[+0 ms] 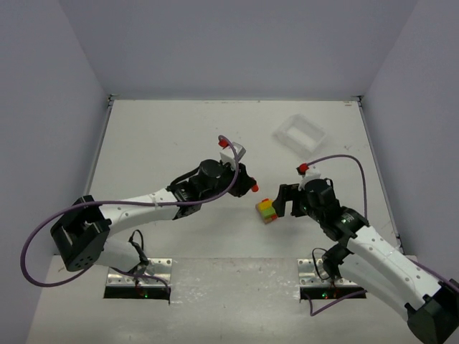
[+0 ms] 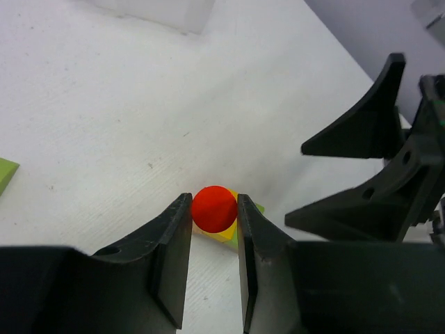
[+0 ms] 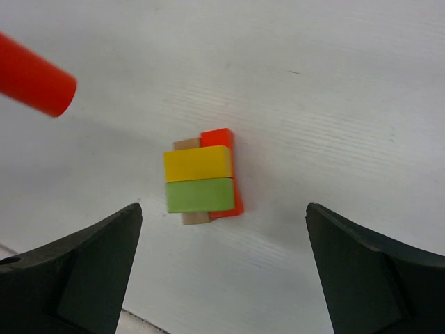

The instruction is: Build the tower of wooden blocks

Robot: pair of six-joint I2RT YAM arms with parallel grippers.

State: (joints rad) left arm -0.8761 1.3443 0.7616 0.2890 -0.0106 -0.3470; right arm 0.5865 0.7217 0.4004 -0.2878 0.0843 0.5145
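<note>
The wood block tower (image 1: 267, 210) is a small stack between the two arms. In the right wrist view it (image 3: 201, 182) shows a yellow and a green block lying on a tan and an orange-red one. My left gripper (image 1: 247, 184) is shut on a red cylinder (image 2: 214, 209) and holds it just left of the stack, above the table. The stack's yellow and green blocks (image 2: 240, 226) show right behind the cylinder. The cylinder also shows in the right wrist view (image 3: 35, 76). My right gripper (image 3: 222, 206) is open and empty, just right of the stack.
A white plastic tray (image 1: 300, 134) stands at the back right, and its edge shows in the left wrist view (image 2: 160, 10). A loose green block (image 2: 5, 174) lies at the left edge of the left wrist view. The right gripper's fingers (image 2: 368, 125) are close to my left gripper.
</note>
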